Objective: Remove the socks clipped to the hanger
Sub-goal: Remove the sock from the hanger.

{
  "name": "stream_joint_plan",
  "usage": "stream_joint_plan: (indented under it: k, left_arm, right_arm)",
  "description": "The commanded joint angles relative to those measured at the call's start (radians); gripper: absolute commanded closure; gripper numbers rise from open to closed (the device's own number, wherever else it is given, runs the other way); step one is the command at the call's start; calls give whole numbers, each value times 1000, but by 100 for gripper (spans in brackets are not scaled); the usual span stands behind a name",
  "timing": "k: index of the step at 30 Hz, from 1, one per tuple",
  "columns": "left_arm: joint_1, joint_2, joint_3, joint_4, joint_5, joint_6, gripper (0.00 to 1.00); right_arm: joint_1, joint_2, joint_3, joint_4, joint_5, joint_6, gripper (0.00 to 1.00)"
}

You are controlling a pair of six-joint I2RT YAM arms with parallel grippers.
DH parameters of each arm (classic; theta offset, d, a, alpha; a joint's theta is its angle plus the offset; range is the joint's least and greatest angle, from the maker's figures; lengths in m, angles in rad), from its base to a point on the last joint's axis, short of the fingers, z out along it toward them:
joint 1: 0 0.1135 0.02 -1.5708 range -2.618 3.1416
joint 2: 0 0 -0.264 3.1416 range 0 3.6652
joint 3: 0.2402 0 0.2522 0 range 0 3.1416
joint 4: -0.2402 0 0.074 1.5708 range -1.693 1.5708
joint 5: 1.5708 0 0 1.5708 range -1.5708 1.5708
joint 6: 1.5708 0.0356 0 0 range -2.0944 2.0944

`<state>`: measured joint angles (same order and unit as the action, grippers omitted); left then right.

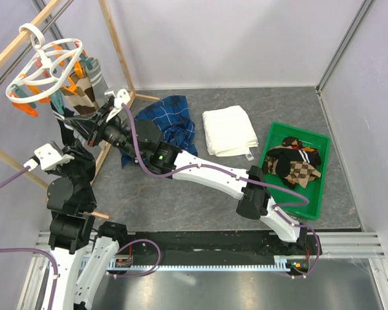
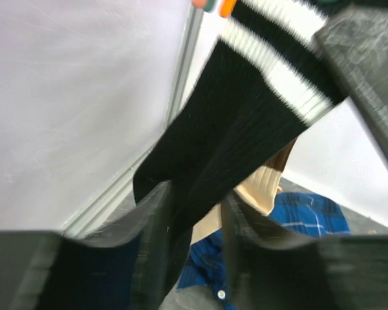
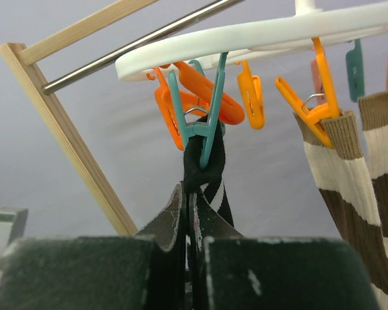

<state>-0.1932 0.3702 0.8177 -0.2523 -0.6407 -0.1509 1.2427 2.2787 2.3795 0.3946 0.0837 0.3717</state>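
Up at the far-left corner of my overhead view, the white round hanger (image 1: 46,68) hangs by its hook off the wooden rack, tilted, and both arms are crowded in under it. The right arm reaches all the way across the table to get there.

From the right wrist cam, the right gripper (image 3: 189,213) is clamped tight on the black sock (image 3: 204,169), just below the teal clip (image 3: 204,126) that pins it to the hanger ring. The fabric is squeezed into a thin fold between the fingertips, and the clip has its teeth on the sock. Just to the right, an orange clip (image 3: 310,116) holds a cream sock with brown bands (image 3: 349,187), and another one like it is cut off at the frame edge. A wooden pole (image 3: 71,148) and a metal rod (image 3: 136,45) run behind all of it.

On the left wrist cam, the same black sock (image 2: 233,129), with white stripes near its top, drops diagonally down between the left gripper (image 2: 195,194) fingers (image 2: 149,245). One finger looks pressed against it. On the other side I can see cream sock and blue fabric through the gap, so I can't tell whether that hand is actually pinching or just straddling the sock.

Over on the right side of the table, the green bin (image 1: 296,131) has a pile of brown checkered and dark socks (image 1: 294,161) in it. The blue plaid shirt (image 1: 171,123) and the folded white towel (image 1: 227,131) lie on the table between the bin and the rack.
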Motion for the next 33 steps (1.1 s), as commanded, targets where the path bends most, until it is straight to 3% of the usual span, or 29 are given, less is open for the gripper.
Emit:
stream_joint_plan:
  k: [1,6,23,25,28,33]
  left_arm:
    - [-2,2,4,87,-66,70,71]
    - [-2,21,37,61,-30,68,98]
    - [-2,19,119,-30,26,7,98]
    - [-2,18,126,-53,42,-6,98]
    - [-2,10,126,-84,62,-33,98]
    - [-2,-8,146,-116,93,-68,98]
  right_arm:
    - [12,18,47,61,-15,32,100]
    - [12,12,57,61,-6,7,100]
    - [12,-22,32,67,-13,16,100]
    - [12,-45,-5,81,-6,12,94]
    - [14,-68,-35,93,11,-4,93]
    - [6,-81,-29,73,11,-8,100]
